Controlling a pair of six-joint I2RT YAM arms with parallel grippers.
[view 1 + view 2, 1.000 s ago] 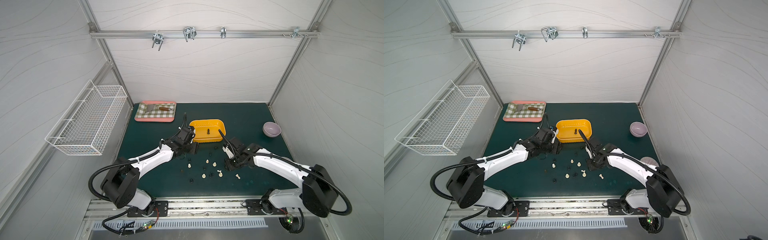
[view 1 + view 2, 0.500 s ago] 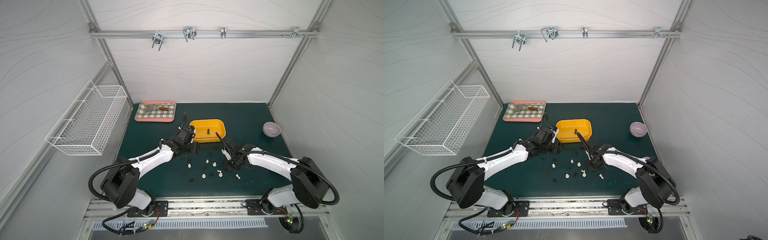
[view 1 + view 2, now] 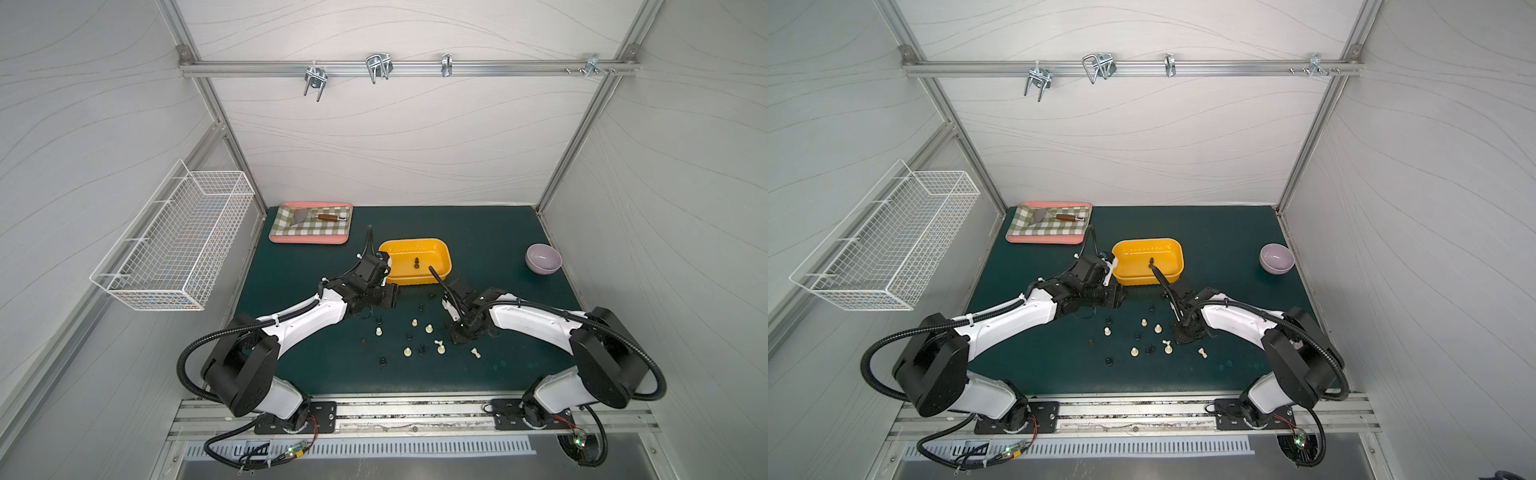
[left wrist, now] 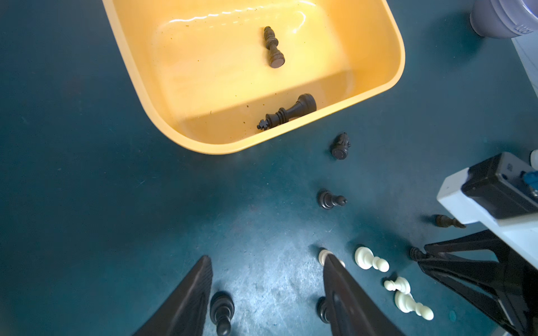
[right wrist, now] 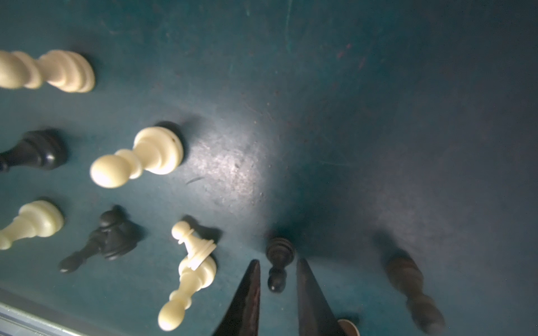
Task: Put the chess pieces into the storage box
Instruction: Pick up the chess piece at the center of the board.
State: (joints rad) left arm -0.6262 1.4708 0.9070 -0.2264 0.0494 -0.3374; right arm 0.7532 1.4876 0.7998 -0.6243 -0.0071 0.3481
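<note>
A tray (image 3: 307, 240) with a scraper (image 3: 318, 217) lies in the worktop's (image 3: 478, 232) far left corner, a bowl (image 3: 543, 258) by the right edge.

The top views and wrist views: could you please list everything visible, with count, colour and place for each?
storage box: one, yellow-orange, middle of the mat.
chess pieces in the box: two, dark, lying on its floor.
chess pieces on the mat: roughly fourteen, black, cream and dark brown, scattered between the arms.
checkered tray: one, green-white with pink rim, far left corner.
scraper: one, metal with brown handle, on the tray.
bowl: one, lilac, far right of the mat.
wire basket: one, white, on the left wall.
hooks: four, metal, on the back rail.
left gripper: black fingers open, empty, beside the box.
right gripper: black fingers narrowly either side of a dark piece.
</note>
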